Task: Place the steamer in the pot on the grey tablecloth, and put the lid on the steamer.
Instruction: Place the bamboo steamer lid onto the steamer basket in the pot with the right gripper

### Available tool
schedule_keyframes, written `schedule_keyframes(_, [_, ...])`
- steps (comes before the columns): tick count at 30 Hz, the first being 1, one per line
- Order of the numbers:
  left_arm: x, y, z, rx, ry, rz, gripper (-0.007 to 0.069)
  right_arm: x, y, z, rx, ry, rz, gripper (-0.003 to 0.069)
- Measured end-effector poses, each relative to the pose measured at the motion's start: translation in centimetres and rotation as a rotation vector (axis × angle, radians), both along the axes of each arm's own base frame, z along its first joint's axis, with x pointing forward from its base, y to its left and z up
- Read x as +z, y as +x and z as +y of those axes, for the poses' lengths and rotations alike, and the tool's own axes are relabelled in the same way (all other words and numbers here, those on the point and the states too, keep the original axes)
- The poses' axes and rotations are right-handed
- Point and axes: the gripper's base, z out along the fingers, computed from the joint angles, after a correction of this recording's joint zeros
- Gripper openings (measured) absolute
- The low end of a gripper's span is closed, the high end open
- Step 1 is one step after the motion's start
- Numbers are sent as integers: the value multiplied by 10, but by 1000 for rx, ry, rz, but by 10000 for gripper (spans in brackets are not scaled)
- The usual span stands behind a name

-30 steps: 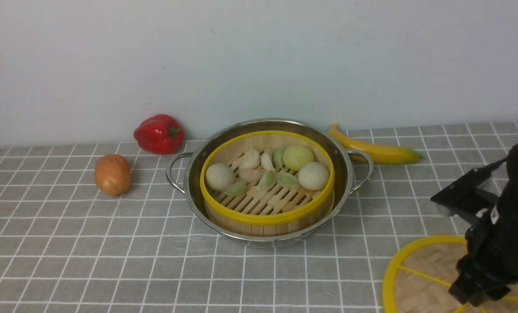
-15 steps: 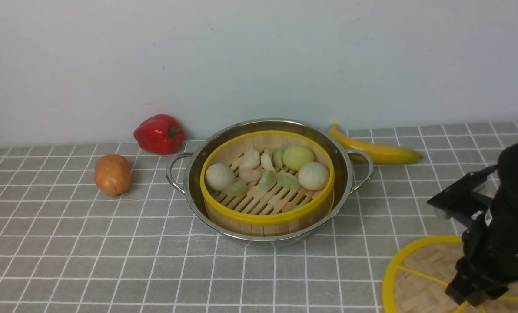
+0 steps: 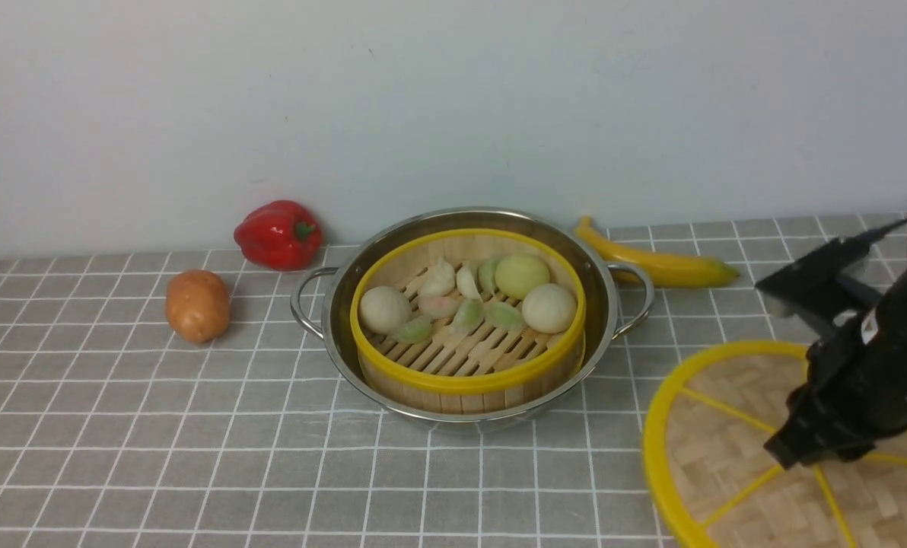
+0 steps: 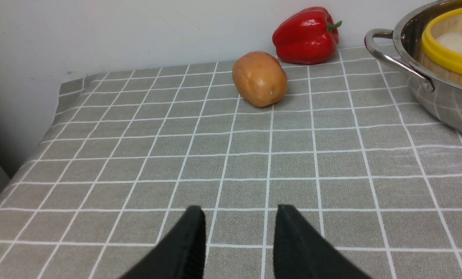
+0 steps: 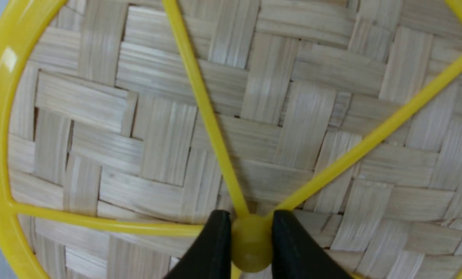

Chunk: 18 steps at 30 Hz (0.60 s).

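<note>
2 vessels are nested: the steamer (image 3: 465, 383) sits inside the pot (image 3: 337, 304), which stands on the cloth (image 3: 157, 426). The lid (image 3: 727, 457) is right of the pot and nearer the robot, not touching the pot. The right gripper (image 5: 250, 217) is closed on the lid's central hub (image 5: 251, 248), with 1 finger on each side. The left gripper (image 4: 240, 211) is left of the pot, over the cloth, fingers partly apart and holding nothing. 1 pepper (image 3: 278, 234) and 1 potato (image 3: 197, 306) lie left of the pot. 1 banana (image 3: 663, 265) lies behind the pot's right handle.
</note>
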Motion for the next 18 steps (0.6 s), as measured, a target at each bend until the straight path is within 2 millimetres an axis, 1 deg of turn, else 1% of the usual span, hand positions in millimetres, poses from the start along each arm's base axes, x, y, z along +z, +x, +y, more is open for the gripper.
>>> schedule_keyframes(2, [0, 0, 0, 0, 0, 0, 243, 20, 3, 0, 10, 15, -84, 147])
schedule_keyframes(5, [0, 0, 0, 0, 0, 0, 243, 42, 8, 1, 34, 32, -189, 147])
schedule_keyframes(6, [0, 0, 0, 0, 0, 0, 243, 54, 11, 3, 47, 48, -240, 147])
schedule_keyframes(7, [0, 0, 0, 0, 0, 0, 243, 55, 11, 3, 47, 49, -245, 147])
schedule_keyframes(9, [0, 0, 0, 0, 0, 0, 243, 73, 18, 9, 89, 101, -326, 147])
schedule_keyframes(11, [0, 0, 0, 0, 0, 0, 243, 80, 22, 15, 131, 136, -362, 147])
schedule_keyframes(14, [0, 0, 0, 0, 0, 0, 243, 90, 32, 38, 271, 201, -416, 147])
schedule_keyframes(18, [0, 0, 0, 0, 0, 0, 243, 89, 48, 68, 399, 257, -428, 147])
